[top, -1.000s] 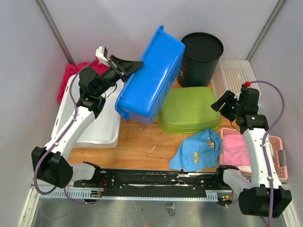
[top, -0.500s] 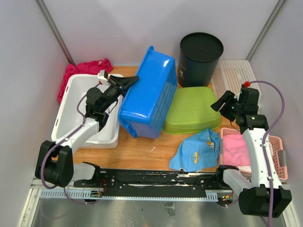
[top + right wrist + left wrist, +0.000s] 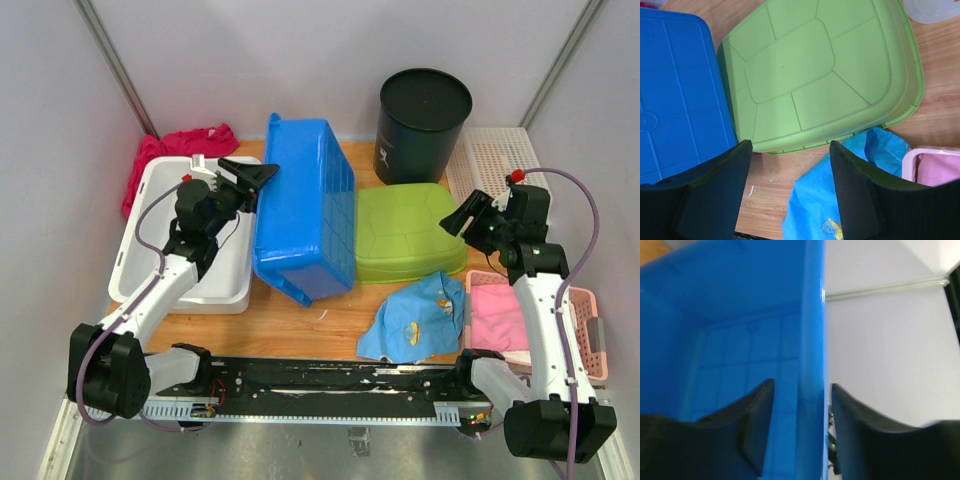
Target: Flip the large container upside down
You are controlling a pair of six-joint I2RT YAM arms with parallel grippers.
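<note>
Blue plastic is filling the left wrist view. Our left hand (image 3: 802, 385) is opening astride one side wall of the blue container (image 3: 305, 220), one finger inside and one outside, so we are letting go of its rim. That container is standing on its side on the bench (image 3: 300, 320), pressing against the green tub (image 3: 400, 230) and sitting just beside the white tray (image 3: 150, 250). Our right hand (image 3: 790, 150) is hovering wide open above the tub's near edge, out of the way, we judge.

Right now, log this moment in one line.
large blue plastic container: on its side | left gripper: astride rim, opening | right gripper: open, facing green tub
</note>
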